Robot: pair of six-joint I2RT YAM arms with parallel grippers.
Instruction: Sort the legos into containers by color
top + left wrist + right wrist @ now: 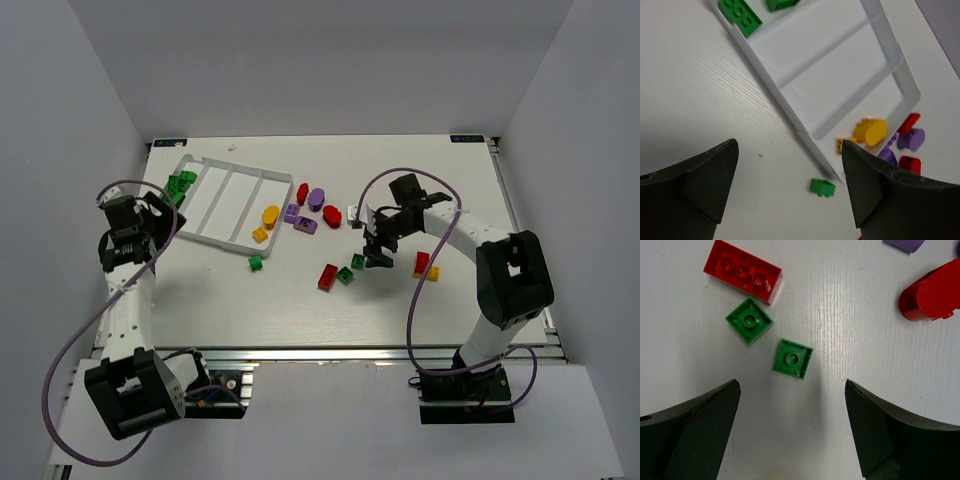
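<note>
The right jaws, spread wide and empty, hung over a green lego [793,358] well right of the tray [232,205]; the left jaws, equally spread and empty, hung apparently just off the tray's near rim.

One shallow white plastic tray [232,205] with four compartments. Small plastic toy pieces: four red bricks [327,277], three purple bricks [306,226], three yellow-orange bricks [270,216], three loose green bricks [256,263], two of them just ahead of the right gripper [791,386].
</note>
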